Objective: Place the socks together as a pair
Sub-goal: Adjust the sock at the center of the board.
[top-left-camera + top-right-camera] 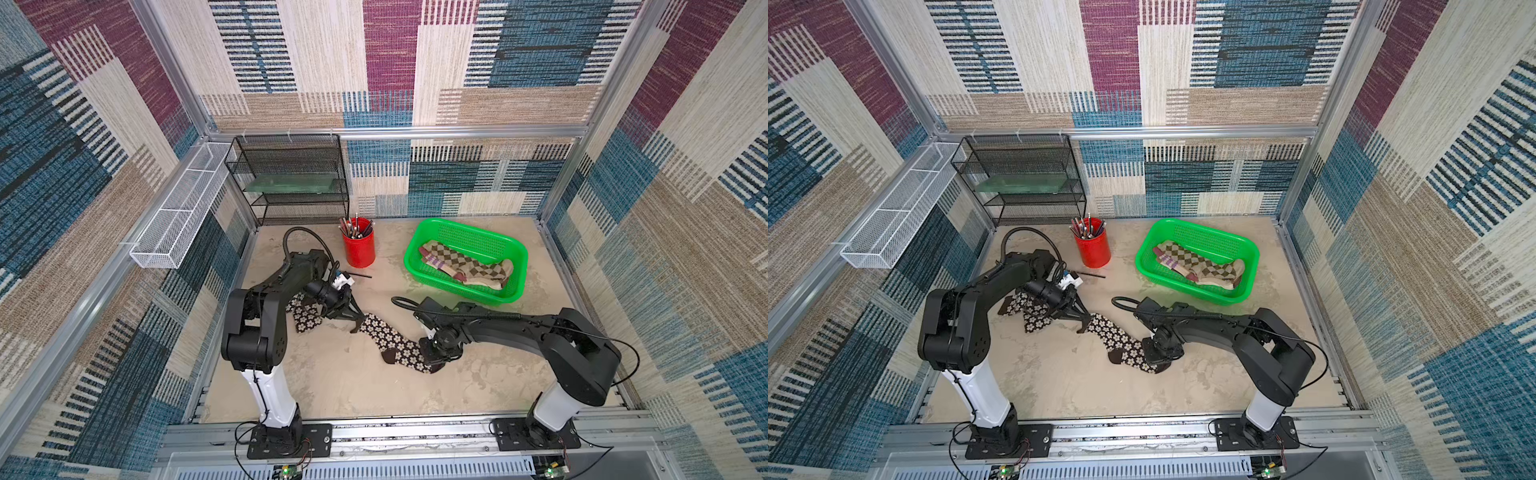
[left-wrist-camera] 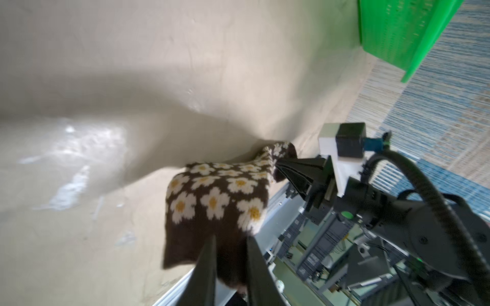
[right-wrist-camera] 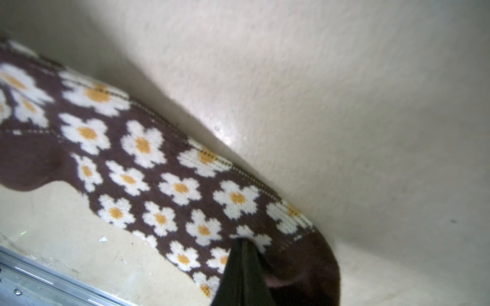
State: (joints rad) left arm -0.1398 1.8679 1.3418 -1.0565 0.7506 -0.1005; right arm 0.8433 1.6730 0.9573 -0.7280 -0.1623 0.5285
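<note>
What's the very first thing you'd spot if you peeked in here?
The brown flower sock stretched across the middle of the table, its toe end pinched in the right fingers and its cuff between the left fingers. Next, the bright green basket at the back right holding checked socks, and the red cup of pencils to its left.

Left gripper (image 2: 231, 237) hold: blurred, unclear.
Second flower sock (image 1: 305, 320): half hidden behind it.
Stretched flower sock (image 3: 159, 172): cuff end cut off, far from right gripper (image 3: 242, 242).
</note>
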